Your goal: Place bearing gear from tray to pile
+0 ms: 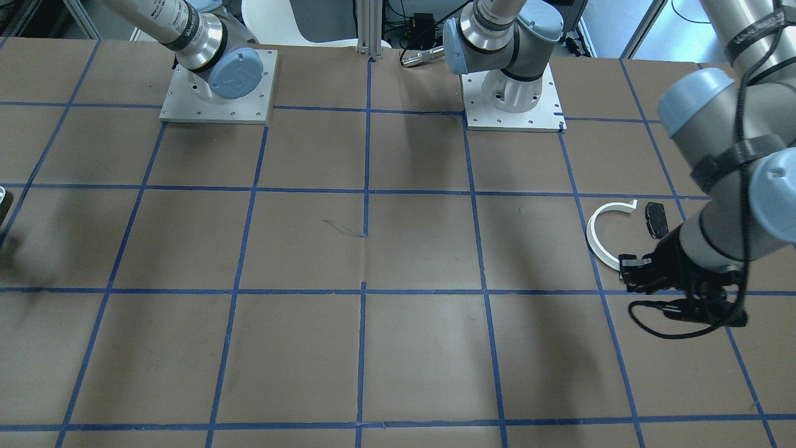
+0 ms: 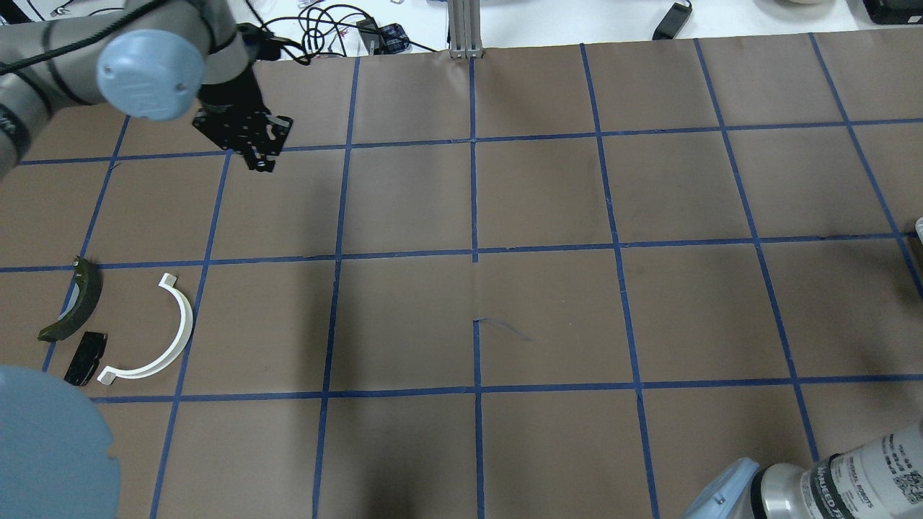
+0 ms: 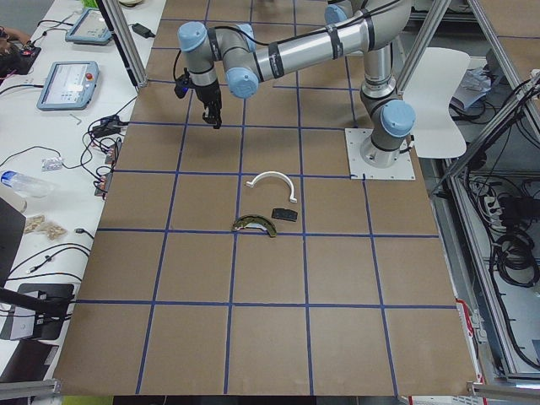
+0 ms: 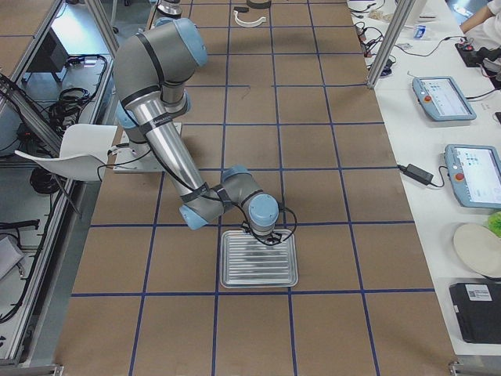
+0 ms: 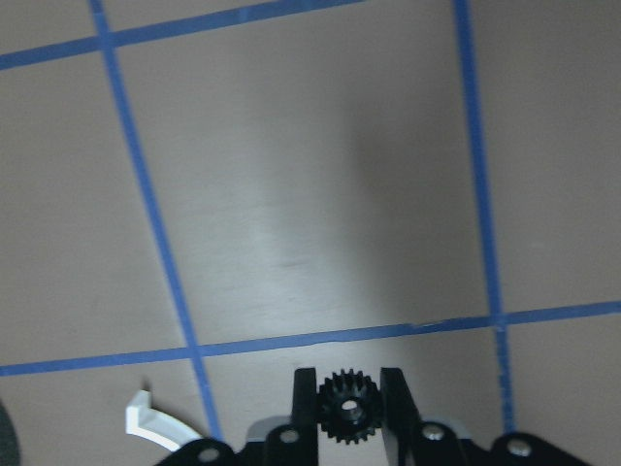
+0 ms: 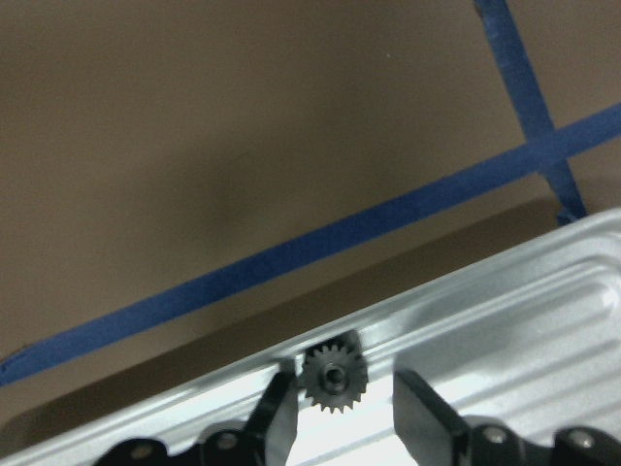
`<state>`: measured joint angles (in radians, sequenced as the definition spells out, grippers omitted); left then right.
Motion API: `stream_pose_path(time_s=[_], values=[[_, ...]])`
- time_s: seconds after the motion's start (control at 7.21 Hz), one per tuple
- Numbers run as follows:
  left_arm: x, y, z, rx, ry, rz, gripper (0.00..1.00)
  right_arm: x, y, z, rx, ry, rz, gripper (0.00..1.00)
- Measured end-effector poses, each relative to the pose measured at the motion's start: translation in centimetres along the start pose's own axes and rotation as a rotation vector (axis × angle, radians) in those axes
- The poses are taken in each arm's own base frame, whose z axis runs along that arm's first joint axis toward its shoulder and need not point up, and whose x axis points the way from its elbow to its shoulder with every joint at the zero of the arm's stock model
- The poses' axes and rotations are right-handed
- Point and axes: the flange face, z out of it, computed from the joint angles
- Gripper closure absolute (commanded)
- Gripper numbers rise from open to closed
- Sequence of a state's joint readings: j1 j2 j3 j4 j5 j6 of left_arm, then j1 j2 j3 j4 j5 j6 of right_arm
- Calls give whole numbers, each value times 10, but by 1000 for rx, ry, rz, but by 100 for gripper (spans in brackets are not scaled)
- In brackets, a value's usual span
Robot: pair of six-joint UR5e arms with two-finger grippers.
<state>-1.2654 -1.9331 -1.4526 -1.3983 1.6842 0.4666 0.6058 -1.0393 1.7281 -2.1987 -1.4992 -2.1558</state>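
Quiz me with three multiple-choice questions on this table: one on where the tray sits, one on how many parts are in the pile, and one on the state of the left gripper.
1. Where is the metal tray?
A) under the right gripper
B) on the floor
C) on a shelf

2. How many parts lie in the pile?
A) two
B) three
C) five

3. The left gripper is:
A) open and empty
B) shut on a black gear
C) shut on a screwdriver

Answers:
1 A, the right gripper hangs just over the tray.
2 B, there is a white half-ring, a black pad and a dark curved piece.
3 B, its fingers press the gear from both sides.
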Motion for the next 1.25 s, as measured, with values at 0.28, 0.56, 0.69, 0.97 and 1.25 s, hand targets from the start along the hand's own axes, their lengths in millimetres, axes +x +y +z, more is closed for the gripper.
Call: stream_pose_path(time_s=[0.28, 0.56, 0.69, 0.97, 1.25], values=[[-82, 35, 34, -30, 34, 17, 100, -1, 0, -1, -1, 1, 2, 59], [-120, 64, 80, -45, 59, 2, 100, -1, -1, -1, 1, -4, 3, 71], [-123, 74, 103, -40, 58, -6, 100, -1, -2, -1, 3, -6, 3, 81], [-113, 89, 139, -25, 44, -8, 100, -1, -2, -1, 4, -8, 2, 95], [-105, 100, 158, -32, 50, 35, 100, -2, -3, -8, -3, -2, 0, 97]])
